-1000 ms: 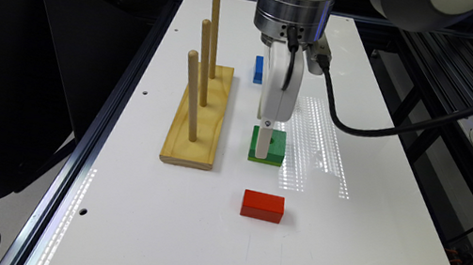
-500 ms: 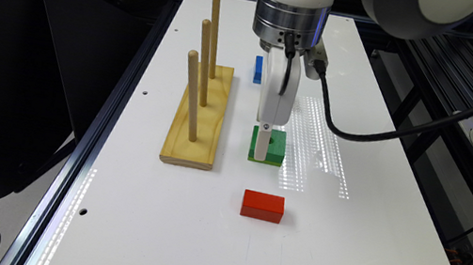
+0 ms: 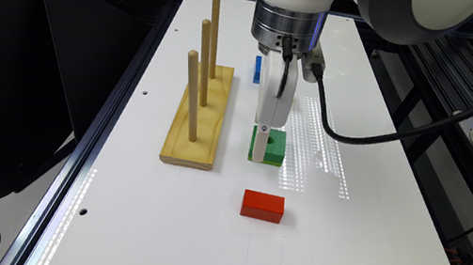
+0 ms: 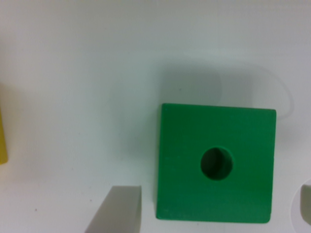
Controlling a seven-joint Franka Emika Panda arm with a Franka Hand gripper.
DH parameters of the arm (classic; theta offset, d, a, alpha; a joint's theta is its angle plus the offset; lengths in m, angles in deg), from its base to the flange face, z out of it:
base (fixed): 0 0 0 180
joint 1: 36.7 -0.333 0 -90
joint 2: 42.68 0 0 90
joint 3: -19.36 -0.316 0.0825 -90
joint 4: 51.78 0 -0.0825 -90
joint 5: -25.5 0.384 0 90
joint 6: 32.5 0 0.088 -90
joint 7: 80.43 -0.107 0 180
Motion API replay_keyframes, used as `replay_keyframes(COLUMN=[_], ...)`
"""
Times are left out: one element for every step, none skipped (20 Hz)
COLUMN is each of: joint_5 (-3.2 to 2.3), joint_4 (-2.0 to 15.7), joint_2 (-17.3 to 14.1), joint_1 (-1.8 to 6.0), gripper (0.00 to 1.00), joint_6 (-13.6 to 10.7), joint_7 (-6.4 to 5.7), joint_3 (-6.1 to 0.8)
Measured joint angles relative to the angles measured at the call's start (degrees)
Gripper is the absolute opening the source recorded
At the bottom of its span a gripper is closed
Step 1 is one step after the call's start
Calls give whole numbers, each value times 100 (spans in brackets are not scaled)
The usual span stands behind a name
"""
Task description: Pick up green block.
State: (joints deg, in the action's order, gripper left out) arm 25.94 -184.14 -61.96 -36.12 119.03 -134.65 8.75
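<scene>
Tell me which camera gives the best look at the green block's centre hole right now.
The wrist view: it looks straight down on the green block, hole fully open to view. In the exterior view the green block is partly covered by the gripper, and the hole is just a small dark spot.

White table (image 3: 181, 238) carries five things, one a yellow block. Green block (image 3: 275, 145) flat near table centre. Wooden peg base (image 3: 200, 122), three upright pegs, beside green block toward exterior view's left. Red block (image 3: 263, 206) nearer camera than green block. Blue block (image 3: 257, 69) beyond it.
</scene>
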Motion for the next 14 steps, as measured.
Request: replay_keyframes(joint_5=[0,-2,-4,-7,-11,-17,-21,-23,-25,-25,-26,-26,-26,-26], joint_4=[0,0,0,0,1,2,2,3,5,8,11,14,15,16], joint_2=[-20,-53,-91,-132,-173,-212,-236,-252,-262,-263,-263,-263,-263,-263], joint_1=[0,0,0,0,0,0,0,0,0,0,0,0,0,0], gripper=[100,100,100,100,100,100,100,100,100,100,100,100,100,100], joint_6=[5,27,64,115,162,216,244,265,279,284,284,284,284,284], joint_7=[0,0,0,0,0,0,0,0,0,0,0,0,0,0], joint_3=[1,2,3,5,7,9,11,13,14,14,14,14,14,14])
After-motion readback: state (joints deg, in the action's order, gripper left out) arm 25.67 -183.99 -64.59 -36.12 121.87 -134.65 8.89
